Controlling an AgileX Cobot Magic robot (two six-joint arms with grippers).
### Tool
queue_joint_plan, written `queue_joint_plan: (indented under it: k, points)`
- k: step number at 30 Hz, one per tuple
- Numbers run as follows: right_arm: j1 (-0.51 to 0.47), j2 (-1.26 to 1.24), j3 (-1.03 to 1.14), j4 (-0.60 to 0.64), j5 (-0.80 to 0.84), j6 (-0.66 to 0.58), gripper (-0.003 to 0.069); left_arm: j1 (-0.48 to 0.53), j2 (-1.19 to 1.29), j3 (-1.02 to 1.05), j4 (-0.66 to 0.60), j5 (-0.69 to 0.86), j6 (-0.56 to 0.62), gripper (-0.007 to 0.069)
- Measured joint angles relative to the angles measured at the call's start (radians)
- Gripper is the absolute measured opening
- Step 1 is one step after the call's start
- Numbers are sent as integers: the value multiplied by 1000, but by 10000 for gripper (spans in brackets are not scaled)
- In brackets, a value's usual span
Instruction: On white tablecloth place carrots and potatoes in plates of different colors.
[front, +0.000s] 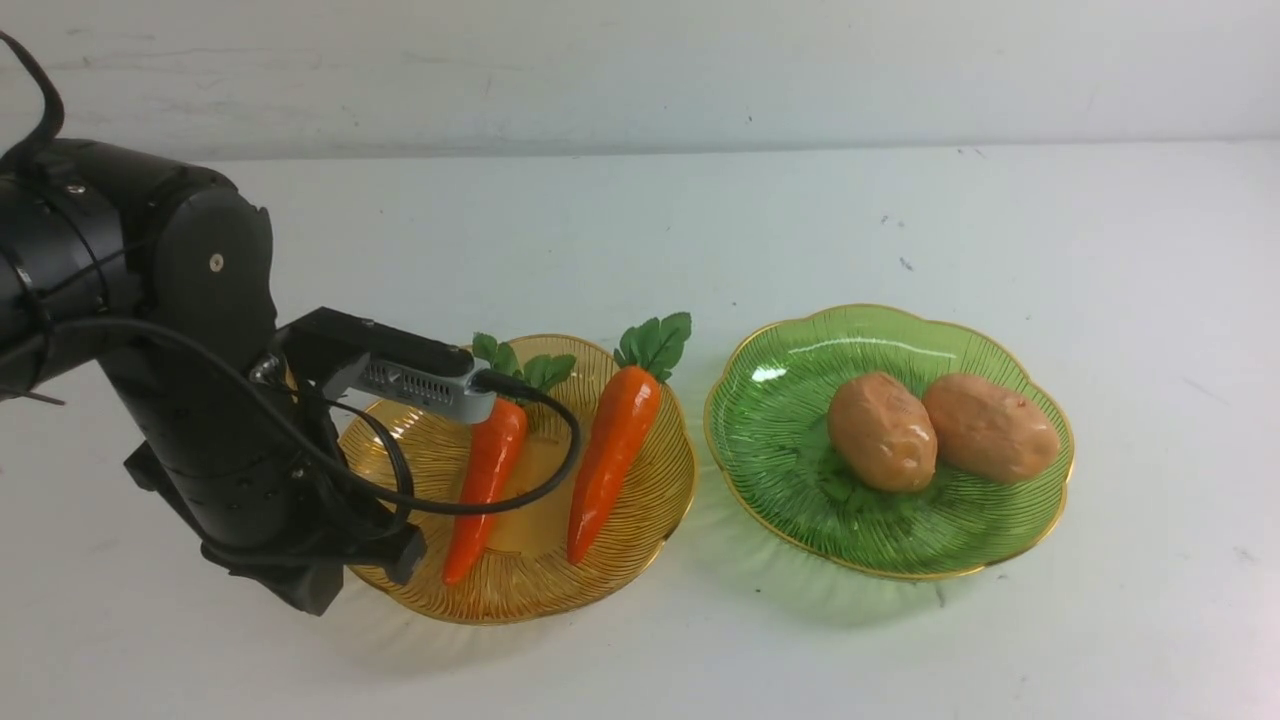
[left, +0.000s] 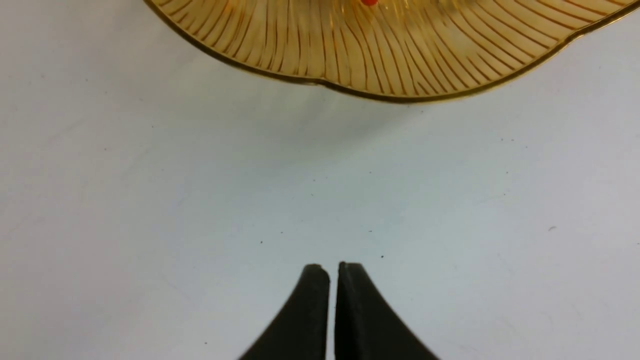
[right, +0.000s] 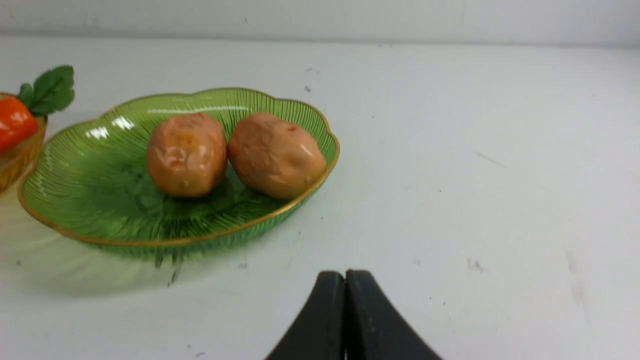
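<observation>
Sorted from what I see: both carrots in amber plate, both potatoes in green plate.

Carrots (front: 612, 455) lie side by side in the amber plate (front: 640, 540), lower centre of the front frame; potatoes (front: 940, 430) touch each other in the green plate (front: 770, 440) to its right, all on the white tablecloth (front: 900, 220) over the desk. They look like glossy, rigid, light toys, likely slippery; I'd grip a carrot mid-body, a potato across its short axis. Plates look thin and brittle, so avoid the rims. Left pincer (left: 333, 270) pinched together, empty, just off the amber rim. Right pincer (right: 345, 277) closed, empty, near the green plate.
</observation>
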Motion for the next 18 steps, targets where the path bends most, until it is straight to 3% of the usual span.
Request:
queue_joint_plan:
  k: [18]
  points:
    - [61,0,0,-21,-2,-1,-15,0,-145,0,0,42,0,7]
